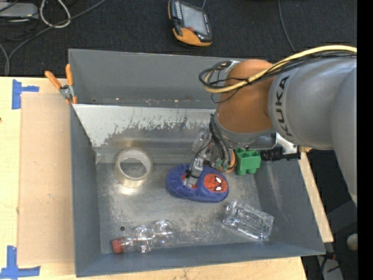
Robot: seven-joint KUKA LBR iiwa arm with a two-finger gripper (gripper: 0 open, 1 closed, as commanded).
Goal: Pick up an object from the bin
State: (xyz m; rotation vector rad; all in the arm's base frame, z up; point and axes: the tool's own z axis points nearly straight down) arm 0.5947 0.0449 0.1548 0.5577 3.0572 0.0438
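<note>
The gripper (193, 178) seemed to press on the blue slipper (176, 186) mid-bin (93, 226); whether spread or pinching, I could not tell. A shallow bite on soft cloth might slip.

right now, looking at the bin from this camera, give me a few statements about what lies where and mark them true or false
1. The roll of clear tape lies to the view's left of the blue slipper. True.
2. The green block sits in the bin's front left corner. False: it is at the right, beside the arm's wrist.
3. The slipper bears a red spider-mask face. True.
4. The crushed clear bottle has a blue cap. False: its cap is red.
5. The clear plastic packaging rests on the tape roll. False: it lies apart, front right of the slipper.
</note>
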